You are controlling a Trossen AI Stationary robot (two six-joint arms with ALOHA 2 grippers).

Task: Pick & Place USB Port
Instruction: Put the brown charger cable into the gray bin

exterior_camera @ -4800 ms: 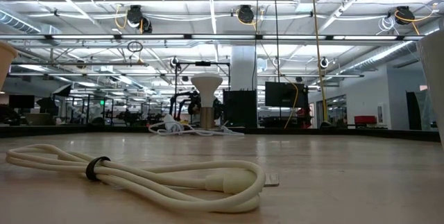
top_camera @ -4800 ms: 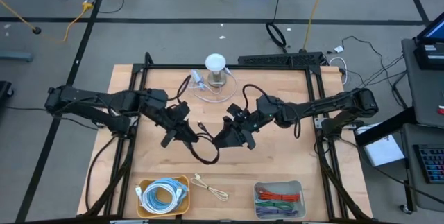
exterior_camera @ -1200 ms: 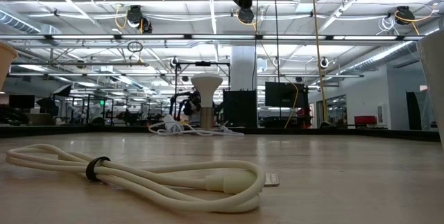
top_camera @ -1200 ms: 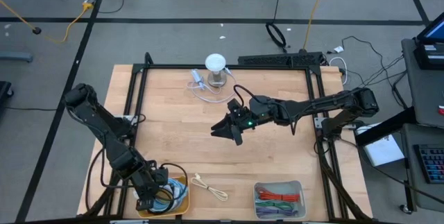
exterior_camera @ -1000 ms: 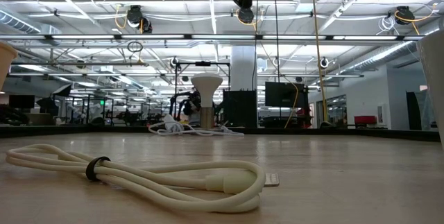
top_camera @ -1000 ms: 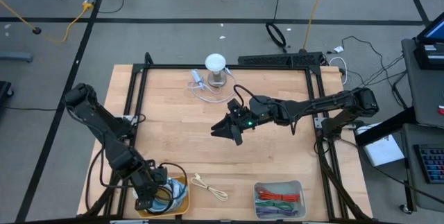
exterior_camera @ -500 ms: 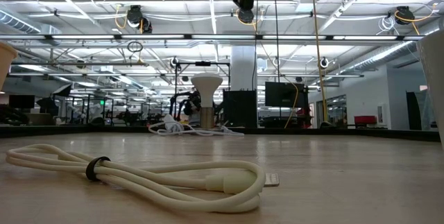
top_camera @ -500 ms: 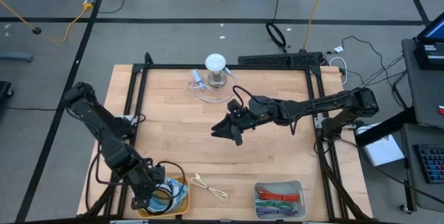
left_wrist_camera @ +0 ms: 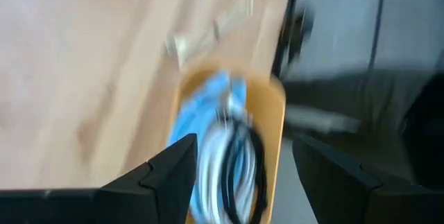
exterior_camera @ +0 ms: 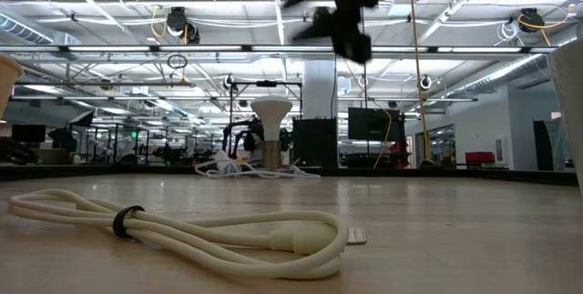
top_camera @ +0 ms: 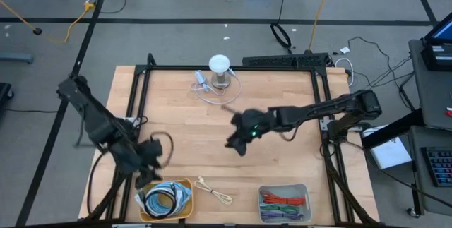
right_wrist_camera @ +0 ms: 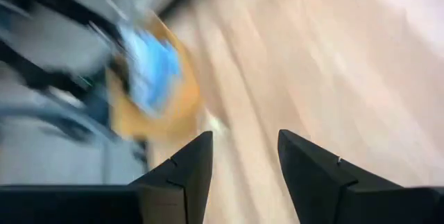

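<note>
Cable (top_camera: 162,200), black, lies coiled in the yellow tray (top_camera: 185,186) on blue and white cables. Left gripper (top_camera: 150,159) just above the tray, fingers apart, empty. Right gripper (top_camera: 236,143) well up-table of the tray, fingers apart, empty.

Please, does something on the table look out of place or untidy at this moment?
One thing: a cream-coloured bundled cable lies loose on the wooden table, between the yellow bin of coiled cables and the grey bin of coloured ties, in neither. Nothing looks spilled or damaged.
</note>
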